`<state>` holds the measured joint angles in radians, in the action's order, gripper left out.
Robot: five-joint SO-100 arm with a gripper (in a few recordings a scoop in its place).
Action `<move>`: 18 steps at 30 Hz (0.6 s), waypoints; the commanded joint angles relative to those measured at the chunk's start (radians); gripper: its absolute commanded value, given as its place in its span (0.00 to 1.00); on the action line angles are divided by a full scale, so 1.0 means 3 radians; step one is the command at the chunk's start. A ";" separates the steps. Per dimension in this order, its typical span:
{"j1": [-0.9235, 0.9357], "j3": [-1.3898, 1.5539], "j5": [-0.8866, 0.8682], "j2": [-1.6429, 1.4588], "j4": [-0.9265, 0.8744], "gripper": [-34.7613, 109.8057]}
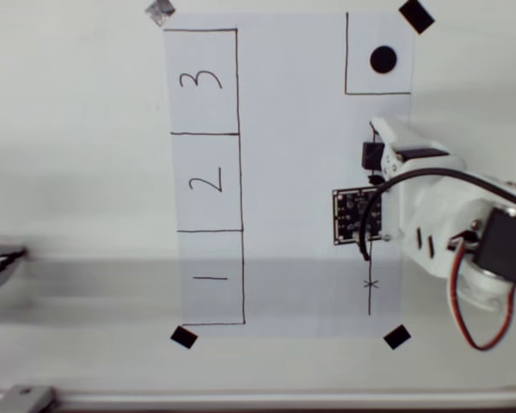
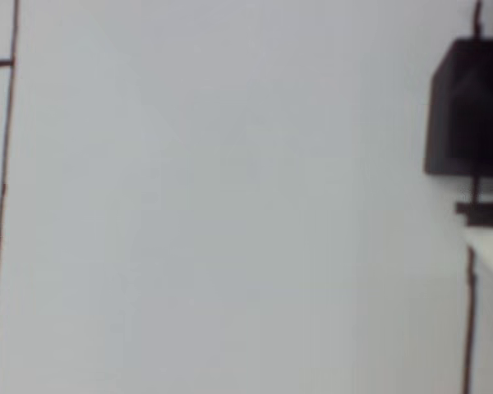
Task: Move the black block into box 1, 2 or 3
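The overhead view looks straight down from well above, taking in the whole paper (image 1: 292, 172) and the arm (image 1: 447, 215) at its right side. The wrist view rides on the arm and looks down at the paper from very close, blurred; the block (image 2: 470, 111) sits at its right edge, with a drawn line (image 2: 0, 197) far left. Both views share the block (image 1: 372, 156) beside the gripper (image 1: 387, 142) and the bare paper stretching away from it.

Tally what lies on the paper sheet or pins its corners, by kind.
Black block: 1
Numbered boxes: 3
Dot square: 1
Black corner tape squares: 3
Grey corner tape: 1
Total: 9
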<state>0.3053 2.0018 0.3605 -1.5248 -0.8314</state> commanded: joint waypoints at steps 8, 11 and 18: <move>0.0036 0.0056 0.0061 -0.0215 0.0051 0.42; 0.0036 0.0077 0.0066 -0.0220 0.0077 0.42; 0.0036 0.0205 0.0077 -0.0261 0.0184 0.24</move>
<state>0.3053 2.0417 0.3605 -1.5263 -0.7869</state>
